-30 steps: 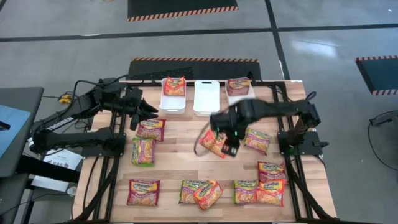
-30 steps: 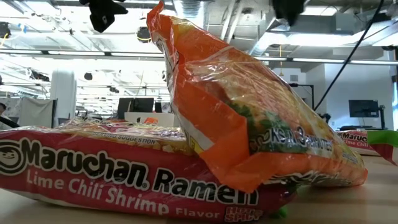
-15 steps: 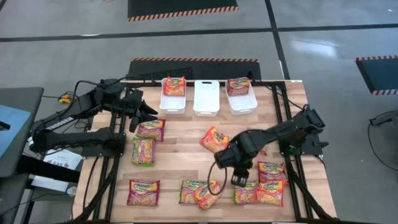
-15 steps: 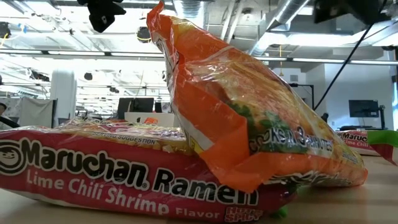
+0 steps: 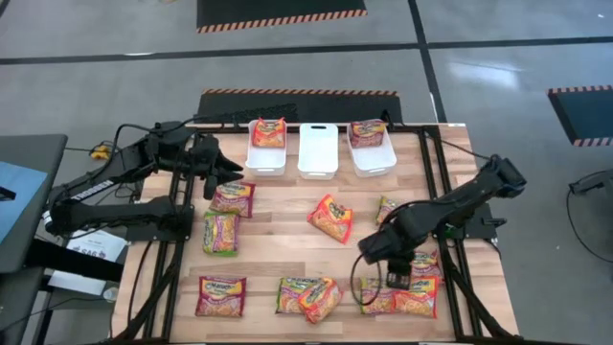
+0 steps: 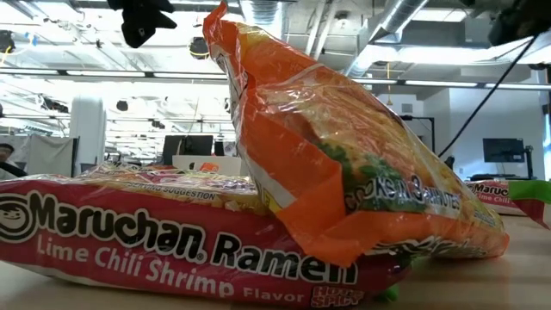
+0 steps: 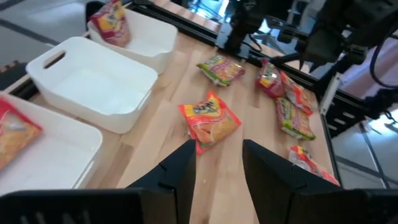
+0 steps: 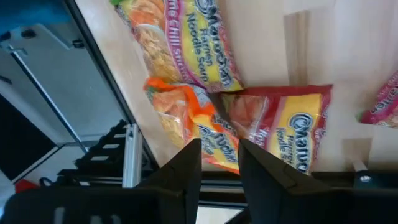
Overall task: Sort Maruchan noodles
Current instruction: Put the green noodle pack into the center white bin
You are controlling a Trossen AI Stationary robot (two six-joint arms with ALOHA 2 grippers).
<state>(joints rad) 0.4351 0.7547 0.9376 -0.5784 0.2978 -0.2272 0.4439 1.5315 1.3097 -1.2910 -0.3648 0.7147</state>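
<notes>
Maruchan noodles (image 5: pixel 329 218) mostly lie loose across the table (image 5: pixel 278 251), only two binned in the far bins (image 5: pixel 317 153); right gripper (image 5: pixel 395 276), fingers apart and empty, hovers over the near-right cluster; left gripper (image 5: pixel 226 170) waits apart

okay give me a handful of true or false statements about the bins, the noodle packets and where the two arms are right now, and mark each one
1. Three white bins stand in a row at the table's far edge. True.
2. The middle bin holds two packets. False: it is empty; the left bin and right bin each hold one.
3. The right gripper is over the packets at the table's near right corner. True.
4. The left gripper holds an orange packet. False: its fingers are apart and empty, beside the left bin.
5. An orange packet lies alone near the middle of the table. True.
6. Every packet is already in a bin. False: most lie on the wooden table.
</notes>
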